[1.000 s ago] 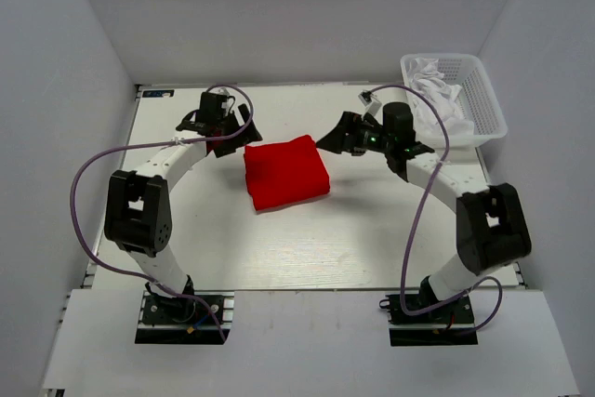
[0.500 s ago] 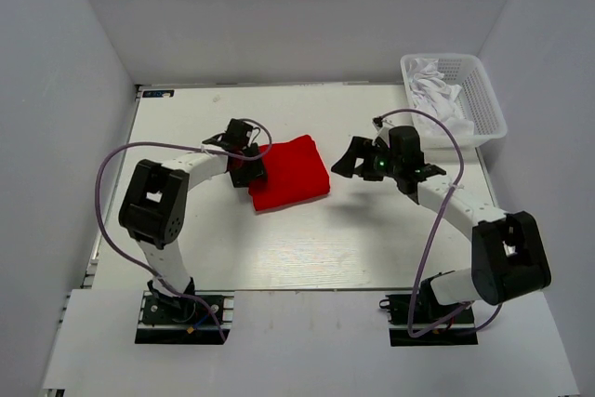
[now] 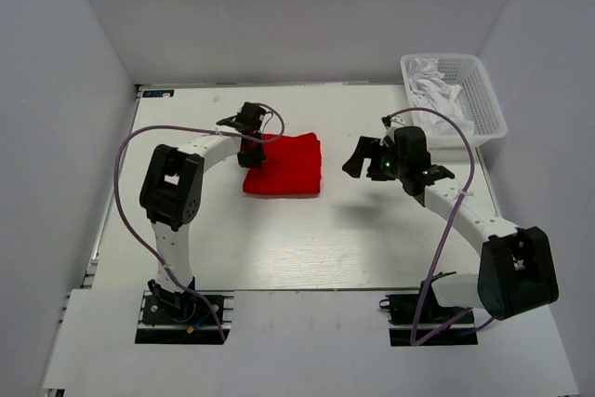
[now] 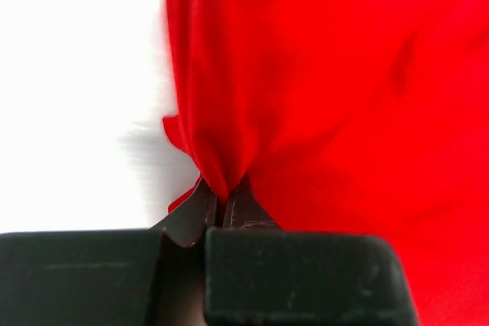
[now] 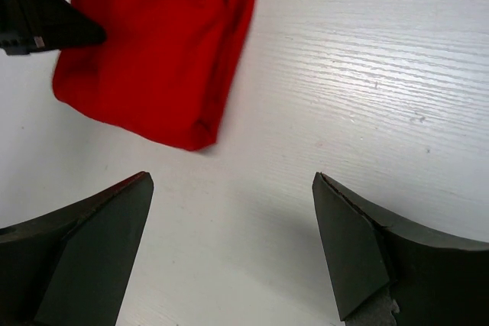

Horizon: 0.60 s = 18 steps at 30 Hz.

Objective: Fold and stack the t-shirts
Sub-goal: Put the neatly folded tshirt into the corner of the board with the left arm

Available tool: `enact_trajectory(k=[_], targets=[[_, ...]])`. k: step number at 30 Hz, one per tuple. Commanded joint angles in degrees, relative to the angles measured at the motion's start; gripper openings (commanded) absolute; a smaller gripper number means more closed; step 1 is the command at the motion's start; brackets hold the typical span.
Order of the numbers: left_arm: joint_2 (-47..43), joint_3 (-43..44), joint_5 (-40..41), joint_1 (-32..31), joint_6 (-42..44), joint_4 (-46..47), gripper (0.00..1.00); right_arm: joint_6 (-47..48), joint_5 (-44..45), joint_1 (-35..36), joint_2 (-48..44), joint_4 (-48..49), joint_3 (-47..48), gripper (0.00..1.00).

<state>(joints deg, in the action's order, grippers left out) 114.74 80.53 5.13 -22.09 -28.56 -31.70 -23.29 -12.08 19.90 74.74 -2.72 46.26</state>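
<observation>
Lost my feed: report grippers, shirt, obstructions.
Left gripper shut on folded red t-shirt edge. Right gripper open, hovering clear of it. Basket of white clothes stands apart, far right corner.

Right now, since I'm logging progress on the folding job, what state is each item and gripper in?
red t-shirt: folded, lying flat, one edge pinched.
left gripper: shut on the red t-shirt.
right gripper: open, holding nothing.
white clothes: crumpled, unfolded, in the basket.
basket: upright, holding the white clothes.
</observation>
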Motion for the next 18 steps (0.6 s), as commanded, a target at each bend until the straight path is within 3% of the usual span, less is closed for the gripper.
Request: enact_trajectory(k=[1, 3, 10, 18], targets=[[2.49, 7.43, 19.09, 1.87, 10.61, -8.44, 0.0, 2.28, 2.58, -0.39, -1.18, -1.84, 2.87, 0.9], [3.29, 12.42, 25.95, 3.36, 13.6, -10.21, 0.0, 2.82, 2.76, -0.39, -1.18, -2.9, 3.48, 0.9], [2.68, 15.96, 31.08, 8.54, 31.26, -0.65, 0.0, 5.35, 4.78, -0.74, 0.32, -7.2, 7.26, 0.9], [9.88, 27.03, 32.05, 17.6, 37.51, 4.89, 0.0, 7.03, 8.38, -1.09, 1.46, -13.36, 13.15, 0.9]])
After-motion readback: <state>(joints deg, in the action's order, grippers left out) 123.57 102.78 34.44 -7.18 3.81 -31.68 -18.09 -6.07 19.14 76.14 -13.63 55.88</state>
